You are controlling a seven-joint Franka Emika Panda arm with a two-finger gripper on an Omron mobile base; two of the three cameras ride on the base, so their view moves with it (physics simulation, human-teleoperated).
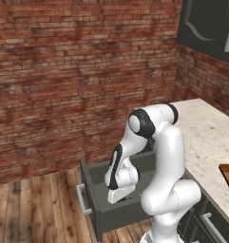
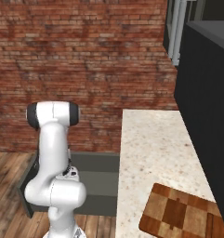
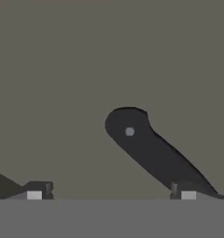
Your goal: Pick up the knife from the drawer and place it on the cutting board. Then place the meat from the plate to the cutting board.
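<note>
The drawer (image 1: pixel 117 210) stands pulled out below the counter, and my hand reaches down into it. In the hand view the knife's black handle (image 3: pixel 146 148) lies slanted on the drawer's grey floor (image 3: pixel 85 69), its rivet showing. The blade is out of view. My gripper (image 3: pixel 111 194) is open just above the floor. Its fingertips (image 3: pixel 34 194) stand wide apart, and the handle runs down to the right-hand one. The checkered cutting board (image 2: pixel 183 211) lies on the counter's near right part, its corner also showing (image 1: pixel 228 175). Plate and meat are out of view.
The speckled counter (image 2: pixel 150 148) runs back to a brick wall (image 1: pixel 78 71). Dark cabinets (image 2: pixel 206 107) rise along the counter's right side. The drawer's silver bar handle (image 1: pixel 81 199) juts out over the wooden floor (image 1: pixel 35 209). Another drawer handle (image 1: pixel 212 228) sits below the counter.
</note>
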